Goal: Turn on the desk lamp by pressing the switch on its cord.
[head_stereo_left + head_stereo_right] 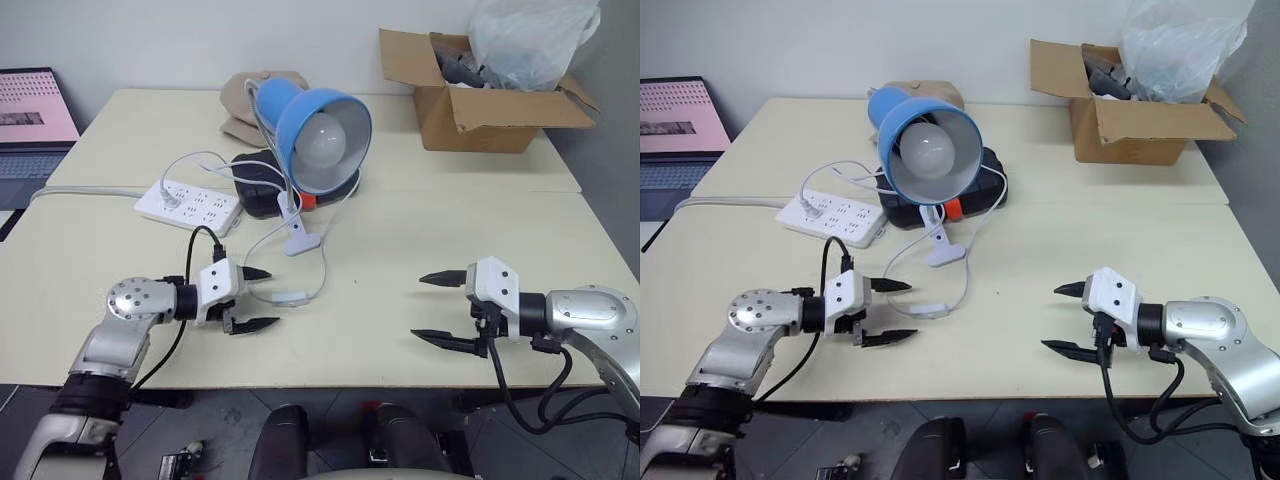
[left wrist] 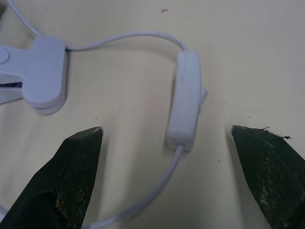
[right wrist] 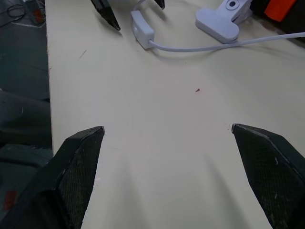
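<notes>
The left end effector (image 1: pixel 256 298) has its fingers wide apart, right beside the switch (image 1: pixel 292 297), probably ready to squeeze it. The switch lies flat on the tabletop (image 1: pixel 400 250), on the cord (image 1: pixel 322 272) near the lamp (image 1: pixel 318 125). The right end effector (image 1: pixel 438 308) waits apart, also wide open.

Laptop (image 1: pixel 35 125) cut by frame edge — lamp base (image 1: pixel 265 185) behind blue shade (image 1: pixel 322 125) partly hidden.
</notes>
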Controlling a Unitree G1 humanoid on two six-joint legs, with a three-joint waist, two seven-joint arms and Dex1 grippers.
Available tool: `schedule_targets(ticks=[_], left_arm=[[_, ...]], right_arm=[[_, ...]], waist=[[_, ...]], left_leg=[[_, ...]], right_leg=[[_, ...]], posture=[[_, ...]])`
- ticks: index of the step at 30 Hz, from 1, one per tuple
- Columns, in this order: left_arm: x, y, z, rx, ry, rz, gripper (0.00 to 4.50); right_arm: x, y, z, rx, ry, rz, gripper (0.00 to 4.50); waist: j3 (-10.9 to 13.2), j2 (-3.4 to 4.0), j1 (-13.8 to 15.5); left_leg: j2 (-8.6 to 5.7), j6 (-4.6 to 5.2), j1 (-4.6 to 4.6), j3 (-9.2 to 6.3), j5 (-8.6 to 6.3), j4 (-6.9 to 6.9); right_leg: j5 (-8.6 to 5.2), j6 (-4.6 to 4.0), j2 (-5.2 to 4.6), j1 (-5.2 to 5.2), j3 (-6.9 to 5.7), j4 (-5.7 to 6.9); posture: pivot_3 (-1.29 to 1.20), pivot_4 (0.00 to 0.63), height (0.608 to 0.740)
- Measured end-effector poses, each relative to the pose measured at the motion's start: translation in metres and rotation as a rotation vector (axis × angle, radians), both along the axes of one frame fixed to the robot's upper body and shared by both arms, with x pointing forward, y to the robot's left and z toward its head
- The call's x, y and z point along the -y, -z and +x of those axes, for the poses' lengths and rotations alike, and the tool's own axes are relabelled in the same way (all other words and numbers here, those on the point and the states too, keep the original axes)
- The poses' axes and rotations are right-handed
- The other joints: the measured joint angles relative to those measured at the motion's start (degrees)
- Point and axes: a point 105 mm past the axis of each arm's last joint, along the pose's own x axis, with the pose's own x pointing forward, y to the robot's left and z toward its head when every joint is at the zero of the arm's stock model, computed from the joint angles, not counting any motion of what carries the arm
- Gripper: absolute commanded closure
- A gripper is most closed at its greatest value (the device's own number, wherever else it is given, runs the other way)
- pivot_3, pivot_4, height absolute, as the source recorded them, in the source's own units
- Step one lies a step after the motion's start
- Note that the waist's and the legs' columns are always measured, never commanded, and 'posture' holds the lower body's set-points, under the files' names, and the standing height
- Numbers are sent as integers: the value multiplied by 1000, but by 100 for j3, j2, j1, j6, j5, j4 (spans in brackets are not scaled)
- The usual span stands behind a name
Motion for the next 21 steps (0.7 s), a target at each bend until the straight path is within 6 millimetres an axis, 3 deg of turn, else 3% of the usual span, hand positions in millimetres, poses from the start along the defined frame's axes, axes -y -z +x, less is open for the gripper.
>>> schedule_targets(ticks=[4, 17, 19, 21], left_arm=[[0, 4, 3, -10, 16, 13, 595], [8, 10, 5, 3, 50, 19, 3726], [8, 9, 5, 6, 52, 20, 4078], [9, 9, 5, 4, 57, 20, 4105]], right_arm=[[-1, -1, -1, 1, -1, -2, 0], [-2, 0, -1, -11, 13, -4, 0], [-1, 0, -1, -10, 13, -8, 0], [-1, -1, -1, -10, 13, -8, 0]], waist=[[0, -1, -10], [-1, -1, -8], [-1, -1, -8], [-1, -1, -8]], left_leg=[[1, 0, 0, 1, 0, 1], [0, 1, 1, -3, 1, 10], [0, 1, 1, -3, 1, 10], [0, 1, 1, -2, 1, 10]], right_leg=[[0, 0, 1, 0, 0, 1], [4, 6, 1, 5, 1, 5], [4, 6, 1, 5, 1, 5], [4, 6, 1, 5, 1, 5]], posture=[[0, 150, 740], [0, 150, 740], [0, 150, 740], [0, 150, 740]])
